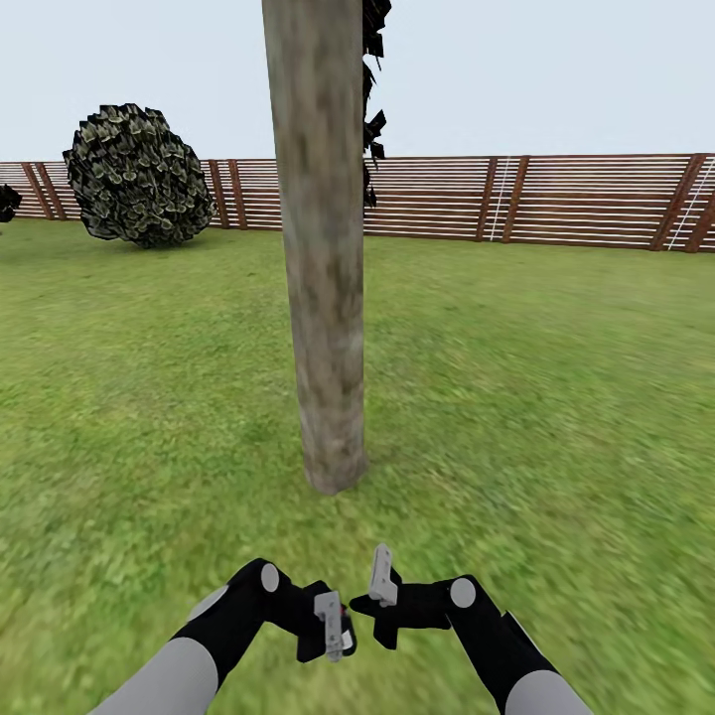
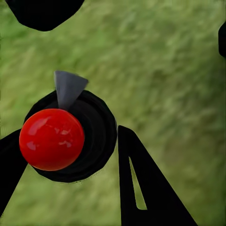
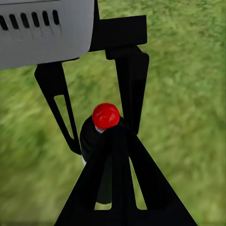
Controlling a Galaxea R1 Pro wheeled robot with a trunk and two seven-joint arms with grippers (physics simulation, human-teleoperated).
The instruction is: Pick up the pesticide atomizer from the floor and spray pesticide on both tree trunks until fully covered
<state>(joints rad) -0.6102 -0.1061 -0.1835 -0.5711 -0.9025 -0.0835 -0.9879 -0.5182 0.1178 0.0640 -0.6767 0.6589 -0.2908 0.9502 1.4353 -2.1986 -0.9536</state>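
Observation:
A thick pale grey-brown tree trunk [image 1: 323, 248] rises straight ahead from the garden lawn [image 1: 556, 397], its base a short way beyond both grippers. My left gripper [image 1: 333, 621] is shut on the pesticide atomizer [image 2: 52, 139], a black round body with a red ball top and a grey nozzle. Seen from the right wrist, the atomizer [image 3: 106, 115] sits between the left gripper's black fingers [image 3: 61, 113] above the grass. My right gripper [image 1: 382, 588] hovers just beside the left one, its fingers pressed together and holding nothing.
A brown slat fence [image 1: 536, 199] runs across the back of the lawn. A round dark-green bush [image 1: 139, 174] stands at the back left. Dark leaves [image 1: 372, 99] show behind the trunk. Open grass lies on both sides of the trunk.

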